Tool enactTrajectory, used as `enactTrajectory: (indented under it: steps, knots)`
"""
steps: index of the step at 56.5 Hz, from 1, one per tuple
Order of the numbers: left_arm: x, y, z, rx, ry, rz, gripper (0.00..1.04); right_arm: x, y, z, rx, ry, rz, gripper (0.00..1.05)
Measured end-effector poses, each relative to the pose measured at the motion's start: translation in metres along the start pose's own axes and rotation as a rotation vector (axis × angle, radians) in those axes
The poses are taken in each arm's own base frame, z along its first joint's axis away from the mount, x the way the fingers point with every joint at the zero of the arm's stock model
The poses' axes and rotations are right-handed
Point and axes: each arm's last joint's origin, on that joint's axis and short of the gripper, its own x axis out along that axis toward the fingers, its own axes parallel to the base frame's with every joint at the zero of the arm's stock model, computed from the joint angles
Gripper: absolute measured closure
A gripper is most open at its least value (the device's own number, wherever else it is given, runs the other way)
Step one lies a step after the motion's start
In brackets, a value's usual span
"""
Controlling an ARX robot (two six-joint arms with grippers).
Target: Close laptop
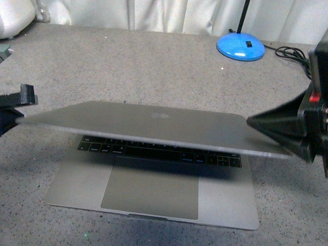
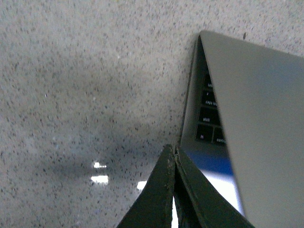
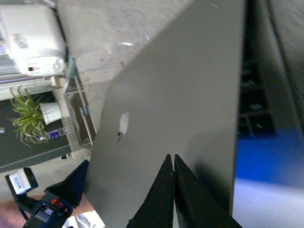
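The grey laptop (image 1: pixel 154 128) sits mid-table with its lid tilted far down, a narrow gap above the black keyboard (image 1: pixel 154 152). The apple logo shows faintly on the lid. My left gripper (image 1: pixel 15 105) is shut and empty, at the lid's left edge. My right gripper (image 1: pixel 253 122) is shut, its pointed tip resting on the lid's right end. In the left wrist view my left gripper (image 2: pixel 173 149) is beside the laptop (image 2: pixel 256 118) base corner. In the right wrist view my right gripper (image 3: pixel 172 159) lies over the laptop's lid (image 3: pixel 166 104).
A blue lamp base (image 1: pixel 240 47) with a black cable stands at the back right. A white object (image 1: pixel 13 18) is at the back left. The table (image 1: pixel 128 66) is speckled grey. A white appliance (image 3: pixel 31 40) and a potted plant (image 3: pixel 28 114) show in the right wrist view.
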Motion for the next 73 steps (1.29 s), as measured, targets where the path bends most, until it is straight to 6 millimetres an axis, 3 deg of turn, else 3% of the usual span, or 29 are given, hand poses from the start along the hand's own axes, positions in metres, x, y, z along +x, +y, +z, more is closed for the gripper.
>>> enactTrajectory:
  steps: [15, 27, 38, 45, 58, 68, 72, 73]
  knots:
    - [0.009, 0.012, -0.016, -0.08, 0.049, 0.038, 1.01, 0.016, -0.038, -0.011, 0.144, 0.06, -0.16, 1.04]
    - [0.002, 0.021, -0.011, -0.133, -0.014, 0.024, 1.01, 0.01, -0.029, -0.013, 0.062, 0.019, -0.175, 1.04]
    - [-0.033, 0.03, 0.015, -0.174, -0.241, -0.031, 1.01, -0.021, 0.011, -0.02, -0.253, -0.206, -0.218, 1.04]
    - [-0.057, 0.038, 0.022, -0.192, -0.319, -0.07, 1.01, -0.045, 0.03, -0.033, -0.491, -0.4, -0.285, 1.04]
    - [-0.093, 0.05, 0.001, -0.156, -0.406, -0.124, 1.01, -0.086, 0.033, -0.066, -0.917, -0.742, -0.494, 1.04]
    - [-0.129, 0.056, -0.021, -0.155, -0.457, -0.155, 1.0, -0.116, 0.027, -0.096, -1.043, -0.933, -0.577, 1.04]
    - [-0.136, 0.055, -0.022, -0.138, -0.491, -0.155, 0.83, -0.124, 0.032, -0.103, -1.07, -1.012, -0.525, 0.94]
    - [-0.136, 0.055, -0.023, -0.106, -0.521, -0.135, 0.84, -0.125, 0.032, -0.104, -1.075, -1.032, -0.49, 0.97]
